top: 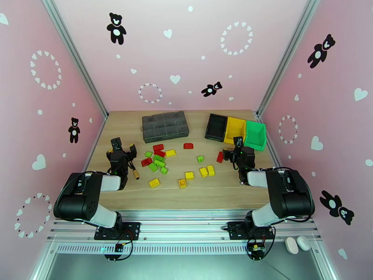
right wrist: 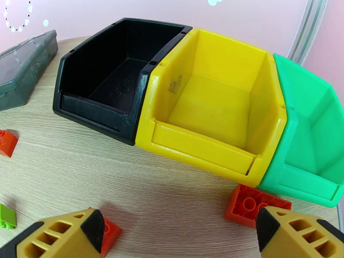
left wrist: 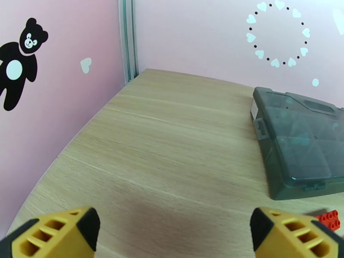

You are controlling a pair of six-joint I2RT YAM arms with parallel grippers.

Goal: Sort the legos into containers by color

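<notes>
Laboratory robot test cell: light wooden tabletop [top: 224, 191] enclosed by pink panel walls [top: 186, 47] bearing black bear decals [top: 116, 28], silver aluminium frame posts [top: 77, 59] at its far corners, slotted aluminium rails [top: 186, 226] along its near edge.

Nothing legible is showing anywhere: no words, brands or numbers. A small worn sticker scrap [right wrist: 174, 84] is clinging to the inner left wall of the yellow bin [right wrist: 215, 104], too faded to read. A pale label strip [left wrist: 254, 109] is sitting on the left end of the grey organizer box [left wrist: 296, 138], blurred beyond reading.
</notes>
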